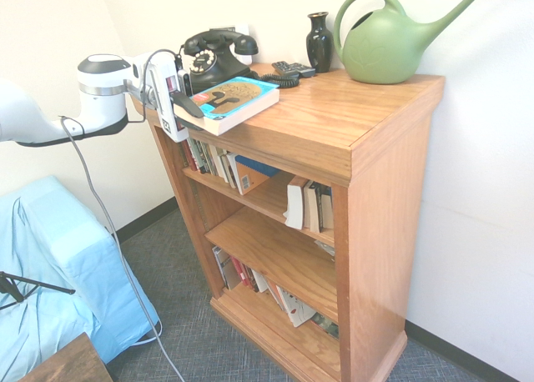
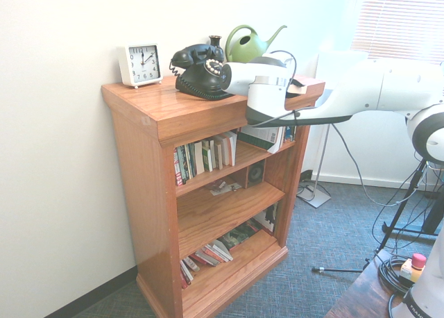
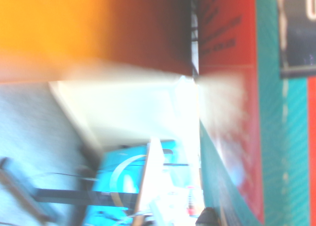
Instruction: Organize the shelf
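We see a glossy white arm (image 1: 50,107) of rounded tube sections at the left of the frame, with a grey band around its wrist. Its gripper (image 1: 185,107) has a white body and black fingers (image 1: 188,105), with dark print on the casing.

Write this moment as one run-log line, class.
gripper: shut on book | book: overhanging shelf top's edge | phone: behind book

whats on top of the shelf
On the shelf: black telephone, dark vase, green watering can, remote, clock, book held by gripper.
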Controlling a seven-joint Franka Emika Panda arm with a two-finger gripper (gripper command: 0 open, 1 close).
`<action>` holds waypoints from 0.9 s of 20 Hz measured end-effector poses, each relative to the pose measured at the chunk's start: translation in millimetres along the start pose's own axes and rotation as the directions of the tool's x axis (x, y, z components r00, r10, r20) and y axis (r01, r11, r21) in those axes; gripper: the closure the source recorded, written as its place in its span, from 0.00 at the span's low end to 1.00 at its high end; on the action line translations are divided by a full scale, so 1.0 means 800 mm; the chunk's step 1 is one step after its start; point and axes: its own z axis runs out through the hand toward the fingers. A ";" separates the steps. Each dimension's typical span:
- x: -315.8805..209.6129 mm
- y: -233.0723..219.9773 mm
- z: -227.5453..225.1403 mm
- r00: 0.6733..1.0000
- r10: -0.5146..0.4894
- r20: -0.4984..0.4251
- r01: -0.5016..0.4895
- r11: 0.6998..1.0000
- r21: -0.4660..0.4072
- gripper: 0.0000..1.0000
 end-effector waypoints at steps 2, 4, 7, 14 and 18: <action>-0.005 0.041 -0.004 0.999 0.036 0.039 -0.038 0.998 0.053 1.00; -0.015 0.077 -0.004 0.995 0.066 0.081 -0.074 0.991 0.111 1.00; -0.040 0.123 -0.002 0.984 0.102 0.147 -0.131 0.970 0.204 1.00; -0.130 0.201 -0.007 0.954 0.158 0.254 -0.256 0.870 0.422 1.00; -0.200 0.210 0.011 0.937 0.162 0.308 -0.302 0.820 0.487 1.00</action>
